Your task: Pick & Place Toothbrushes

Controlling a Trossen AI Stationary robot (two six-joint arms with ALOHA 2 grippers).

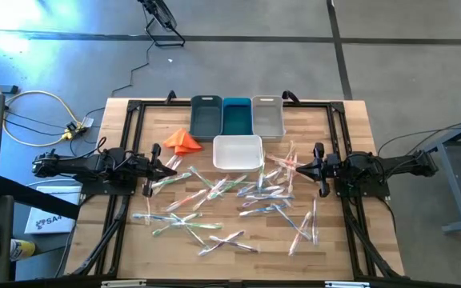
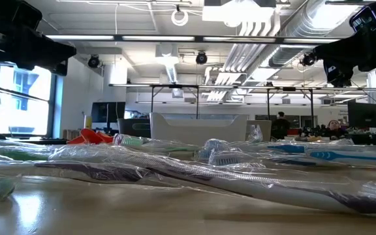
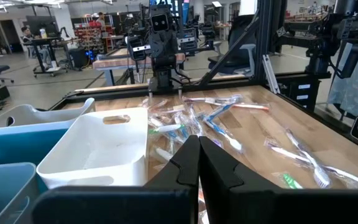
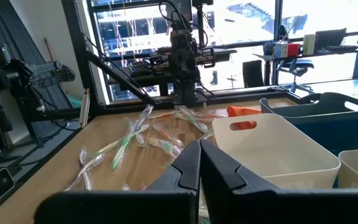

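Across the table's near half, from about four to eight o'clock, the toothbrushes (image 1: pixel 214 200) lie scattered in clear wrappers. At nine o'clock the left gripper (image 1: pixel 172 166) hangs with fingers pressed together, holding nothing; at three o'clock the right gripper (image 1: pixel 294 167) does likewise. Toward twelve o'clock sit a white bin (image 1: pixel 238 152), an orange cloth (image 1: pixel 182 142) and three more bins (image 1: pixel 237 117).

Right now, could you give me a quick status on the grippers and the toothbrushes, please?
Left gripper and right gripper shut, empty, above table. Toothbrushes scattered on table; white bin empty. Nothing blocking.
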